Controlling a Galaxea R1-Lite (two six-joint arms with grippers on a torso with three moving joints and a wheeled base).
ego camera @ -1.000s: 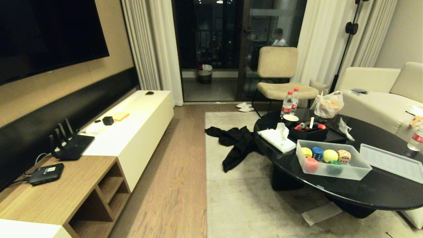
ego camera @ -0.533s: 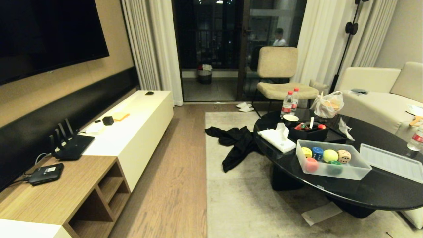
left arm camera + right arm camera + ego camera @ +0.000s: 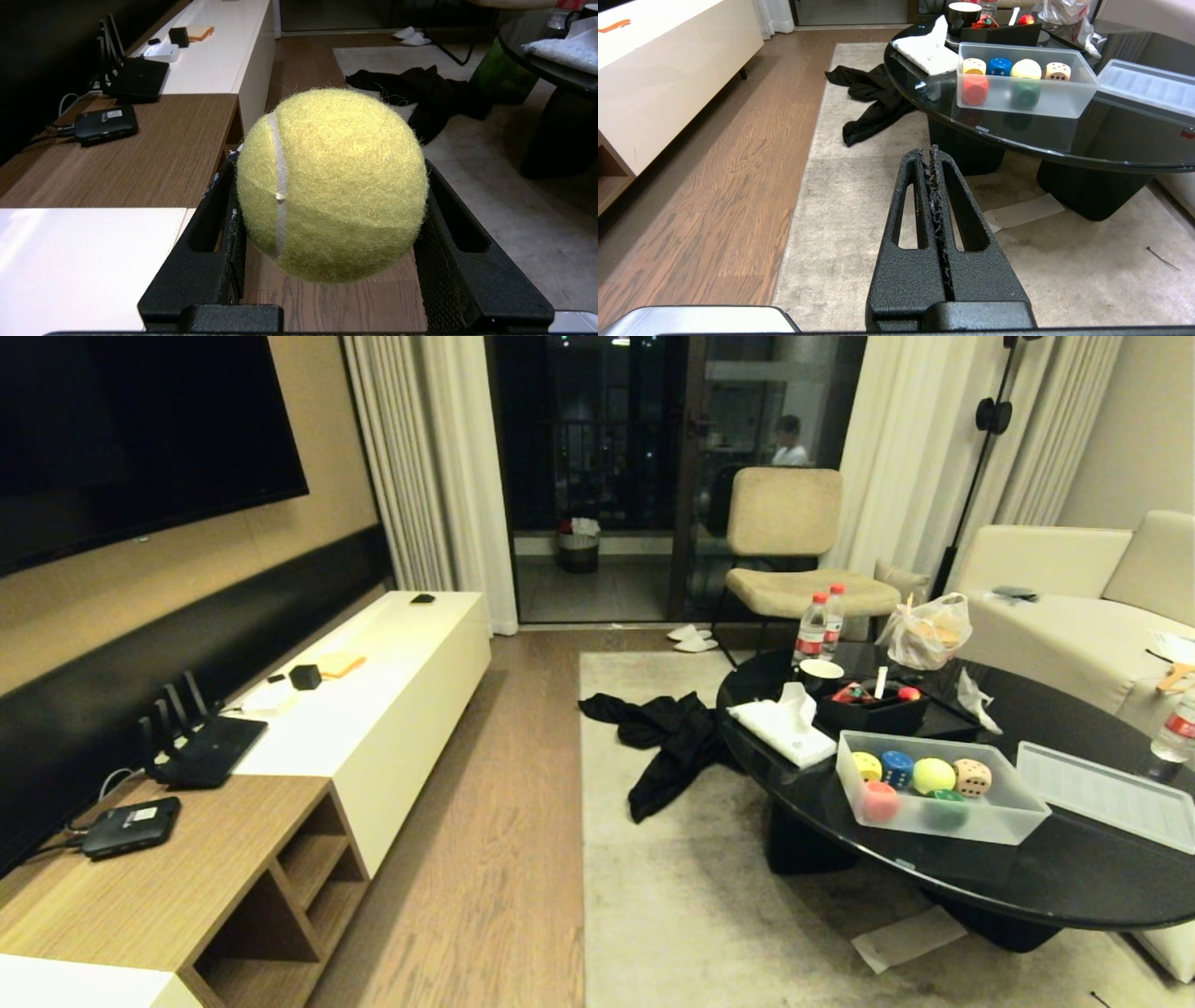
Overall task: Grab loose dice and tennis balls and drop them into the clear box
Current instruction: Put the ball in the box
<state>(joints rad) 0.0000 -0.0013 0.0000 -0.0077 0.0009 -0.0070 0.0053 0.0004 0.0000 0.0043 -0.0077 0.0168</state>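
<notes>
Presently, a tennis ball (image 3: 331, 185) is being pinched between the jaws of the left gripper (image 3: 329, 196), well apart from the clear box (image 3: 936, 828) standing near the coffee table (image 3: 1074, 877) front edge. The right gripper (image 3: 934, 161) is being kept pressed together, empty. A slip in transit is being risked by the fuzzy, round surface.

the clear box (image 3: 997, 827) sits on the surface (image 3: 1074, 877) with the dice (image 3: 972, 777) inside. its lid (image 3: 1106, 795) lies to the right, and a tray (image 3: 873, 715) sits behind.
</notes>
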